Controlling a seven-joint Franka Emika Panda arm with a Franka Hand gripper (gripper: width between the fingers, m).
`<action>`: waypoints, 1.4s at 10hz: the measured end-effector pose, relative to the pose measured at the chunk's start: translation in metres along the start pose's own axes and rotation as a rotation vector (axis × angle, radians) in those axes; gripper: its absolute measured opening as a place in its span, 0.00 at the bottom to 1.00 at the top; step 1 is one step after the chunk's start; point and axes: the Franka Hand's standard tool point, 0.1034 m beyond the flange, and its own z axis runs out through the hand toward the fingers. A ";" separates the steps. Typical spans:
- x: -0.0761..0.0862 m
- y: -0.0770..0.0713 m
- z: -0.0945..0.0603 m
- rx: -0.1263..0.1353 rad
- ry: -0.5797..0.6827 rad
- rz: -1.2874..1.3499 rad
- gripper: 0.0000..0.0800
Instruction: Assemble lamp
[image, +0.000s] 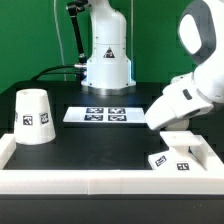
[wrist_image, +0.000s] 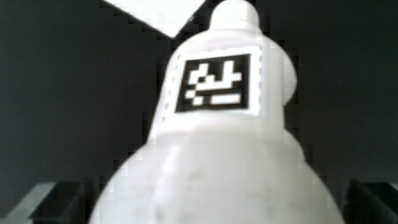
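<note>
The bulb (wrist_image: 214, 130) fills the wrist view, with its round body between my dark fingers (wrist_image: 50, 200) and its tagged stem pointing away toward a white corner of the base (wrist_image: 169, 14). My gripper (wrist_image: 210, 202) is shut on the bulb. In the exterior view the arm's hand (image: 178, 103) hangs over the flat square base (image: 180, 155) at that view's right and hides the fingers. The tapered shade (image: 33, 117) stands mouth down at that view's left, apart from the arm.
The marker board (image: 100, 115) lies flat on the black table behind the middle. A low white wall (image: 90, 181) runs along the front and sides of the work area. The robot's pedestal (image: 107, 55) stands at the back.
</note>
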 end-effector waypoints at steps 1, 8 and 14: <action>-0.001 0.000 0.003 0.001 -0.005 0.001 0.87; -0.003 0.005 0.004 0.010 -0.011 -0.020 0.71; -0.064 0.048 -0.069 0.094 -0.095 -0.071 0.72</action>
